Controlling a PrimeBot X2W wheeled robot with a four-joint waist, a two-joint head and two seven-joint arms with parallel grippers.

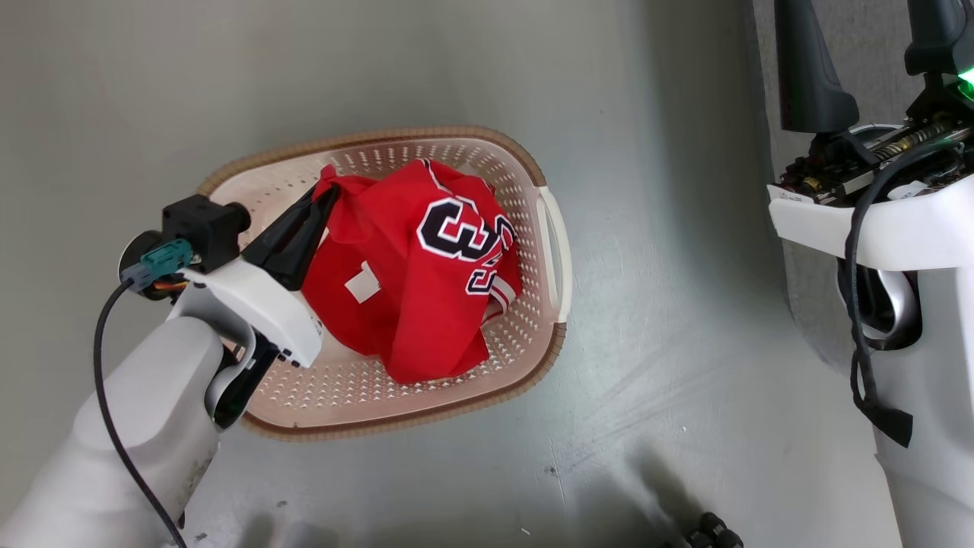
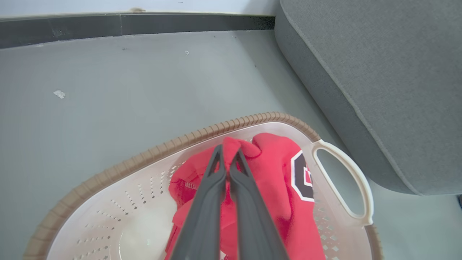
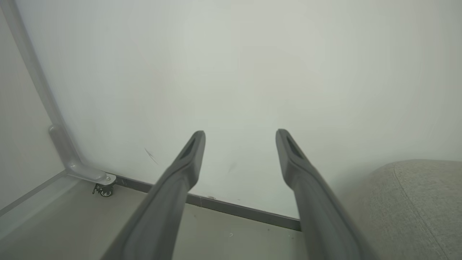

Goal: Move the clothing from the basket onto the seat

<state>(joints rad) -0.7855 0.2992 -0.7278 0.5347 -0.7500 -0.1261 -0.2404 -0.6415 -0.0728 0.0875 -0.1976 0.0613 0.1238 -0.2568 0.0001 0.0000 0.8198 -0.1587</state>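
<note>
Left gripper [image 1: 329, 192] is clamping shut on a raised fold of the clothing [image 1: 411, 274]. Its two dark fingers [image 2: 213, 187] are pressing together with red fabric squeezed between the tips, up at the far end of the basket [image 1: 456, 138]. Right gripper [image 3: 240, 139] is hanging wide open, gripping nothing. It is pointing at a pale wall [image 3: 252, 72], with the seat [image 3: 415, 202] rising at its lower right.

Around the action, grey floor [image 1: 647, 342] is spreading under everything, and a dark skirting strip [image 2: 144, 25] is running along the foot of the wall. One seat is showing, a big grey cushion. In the left wrist view its rounded corner is sitting near the basket's white handle [image 2: 321, 145], not touching it. One basket is standing on the floor, and its perforated side and brown rim are lying between the clothing and that seat.

The clothing is lying inside the basket as one crumpled red heap, and how many garments are making it up I cannot tell. One jersey is showing navy-and-white numerals [image 1: 456, 228] and a striped edge, and one small white patch [image 1: 363, 285] is facing up. Smallest of all, one caster wheel [image 3: 104, 190] is sitting at the foot of a grey post by the wall.
</note>
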